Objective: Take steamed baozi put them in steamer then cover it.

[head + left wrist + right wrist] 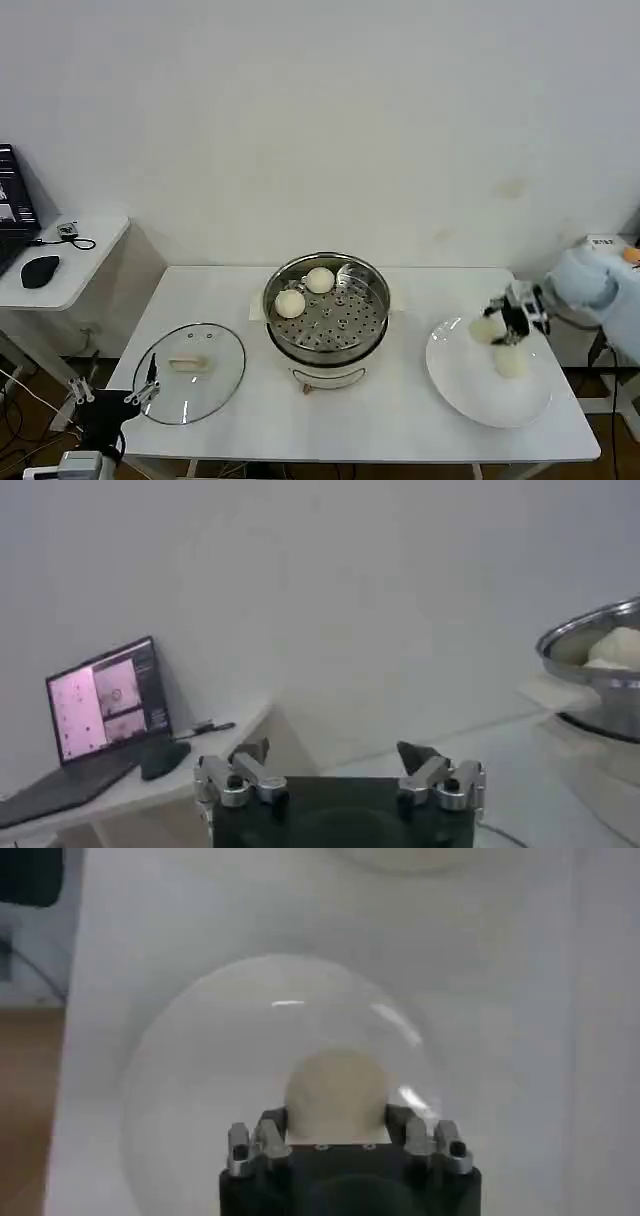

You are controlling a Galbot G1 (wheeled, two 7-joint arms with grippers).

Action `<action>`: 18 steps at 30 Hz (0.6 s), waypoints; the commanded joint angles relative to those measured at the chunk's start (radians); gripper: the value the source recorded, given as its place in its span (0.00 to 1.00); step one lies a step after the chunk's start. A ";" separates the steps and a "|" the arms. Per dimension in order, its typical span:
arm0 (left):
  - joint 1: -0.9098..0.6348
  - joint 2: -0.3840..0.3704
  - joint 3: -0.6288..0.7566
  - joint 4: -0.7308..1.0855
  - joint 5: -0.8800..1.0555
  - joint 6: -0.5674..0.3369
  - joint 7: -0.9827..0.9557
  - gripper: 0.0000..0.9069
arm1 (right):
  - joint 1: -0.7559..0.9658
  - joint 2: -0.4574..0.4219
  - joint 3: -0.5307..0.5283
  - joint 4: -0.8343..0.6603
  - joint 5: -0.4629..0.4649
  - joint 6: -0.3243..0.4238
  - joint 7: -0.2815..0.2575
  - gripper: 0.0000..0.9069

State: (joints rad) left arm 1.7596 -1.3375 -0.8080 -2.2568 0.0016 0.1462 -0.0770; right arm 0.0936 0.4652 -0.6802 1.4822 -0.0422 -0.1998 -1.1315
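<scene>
Head view, L to R: left gripper (143,390) parked low at the table's front-left corner, jaws spread w/ nothing between them; its wrist view shows the same open fingers (250,752) facing a side desk w/ a laptop (105,708). Lid (189,370) lies flat on the table (400,410), just beside those jaws on the steamer side, white handle up.

Steamer (326,310) is mid-table, uncovered, well apart from both grippers. Two baozi (304,291) sit close together, not touching, at the far-left of its perforated floor; the rest of the floor is bare.

Plate (455,385) is on the right. Right gripper (500,328) is over its far edge, jaws closed on a bun (486,328). In the right wrist view that bun (335,1096) fills the gap between the fingers (262,1131), w/ the plate under it. Last bun (511,362) rests on the plate just below and nearer than the jaws.

Handling, as I judge it: buns are light, soft and squashy w/ smooth skin, so grip lightly across the widest part, around mid-height; too much squeeze dents or tears, too little lets it slip. Lid is glass w/ a metal rim, stiff and breakable; take it by the centre handle, approx. level.

Roughly half done: two in, one held, one left, then cover.
</scene>
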 commanded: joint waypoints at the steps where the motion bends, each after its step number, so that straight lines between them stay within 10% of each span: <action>1: -0.005 -0.001 -0.003 -0.001 0.000 0.002 0.000 1.00 | 0.410 0.139 -0.219 -0.008 0.100 -0.015 -0.016 0.73; 18: -0.009 -0.001 -0.041 0.001 -0.001 0.011 0.002 1.00 | 0.451 0.605 -0.395 -0.095 0.160 0.007 0.031 0.73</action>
State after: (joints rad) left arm 1.7462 -1.3376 -0.8380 -2.2550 0.0006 0.1571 -0.0752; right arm 0.5008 0.8093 -0.9758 1.4466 0.0895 -0.2159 -1.1133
